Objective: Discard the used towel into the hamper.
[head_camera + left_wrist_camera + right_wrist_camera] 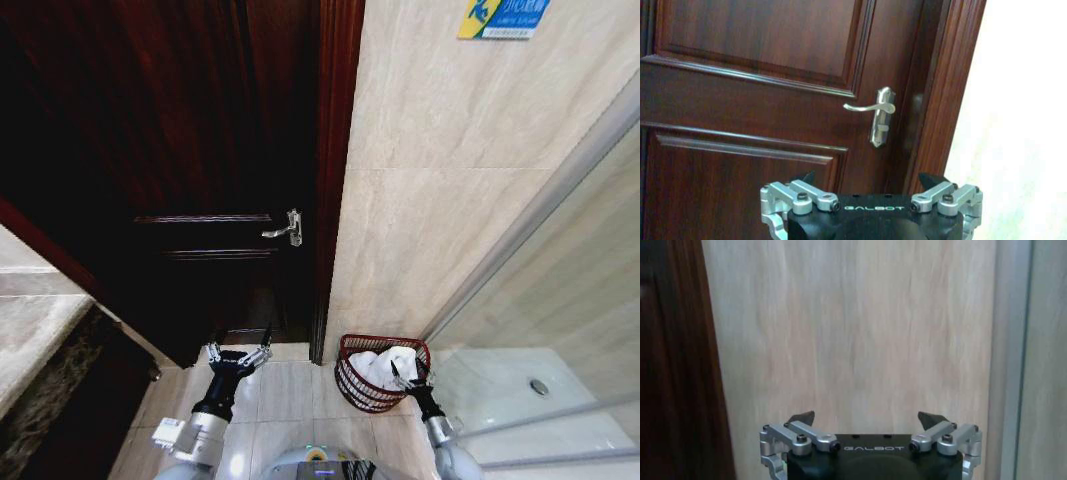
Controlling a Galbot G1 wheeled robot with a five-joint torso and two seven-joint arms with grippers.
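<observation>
The hamper [354, 388], a small round reddish-brown openwork basket, stands on the floor against the beige wall, right of the door. A white towel [378, 366] lies crumpled inside it. My right gripper [412, 376] hovers at the hamper's right rim, open and holding nothing; in the right wrist view this gripper [867, 418] faces the bare wall. My left gripper [238, 351] is held low in front of the door, open and empty, well left of the hamper. In the left wrist view it [869, 179] points at the door.
A dark wooden door [200, 150] with a silver lever handle [285, 230] [877, 112] fills the left. A glass shower screen [560, 300] and a shower floor with a drain [539, 386] lie at right. A stone counter [30, 330] edges the left. Light floor tiles [285, 390] lie between.
</observation>
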